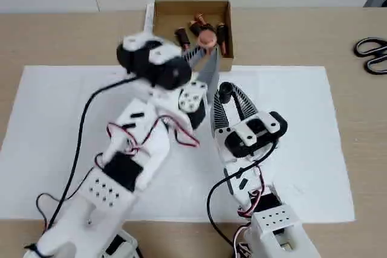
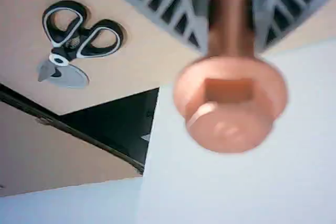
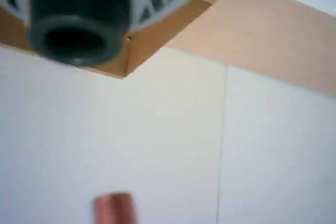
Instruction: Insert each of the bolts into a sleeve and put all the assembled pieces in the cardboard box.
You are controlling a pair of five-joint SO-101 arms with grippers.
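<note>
- Judging by the cardboard box (image 1: 192, 5), part of the job is done: several joined bolt-and-sleeve pieces (image 1: 183, 35) already lie inside it, though I cannot count them exactly.
- The left hand (image 1: 204, 51) is clamped on a copper bolt (image 1: 207, 38) and holds it over the front wall of the box, head end away from the hand.
- The right hand (image 1: 228, 97) grips a black sleeve (image 1: 226, 92) just in front of the box's near corner. The right wrist view shows the sleeve's bore open and empty.
- Bolt and sleeve are near each other but apart, so this pair is not yet joined.
- What is left, as I read it, is to slide this bolt into this sleeve and then set the piece in the box with the others.
- Scissors (image 1: 372, 52) lie on the table (image 1: 60, 34) well off to one side of the box and have no part in the work.
</note>
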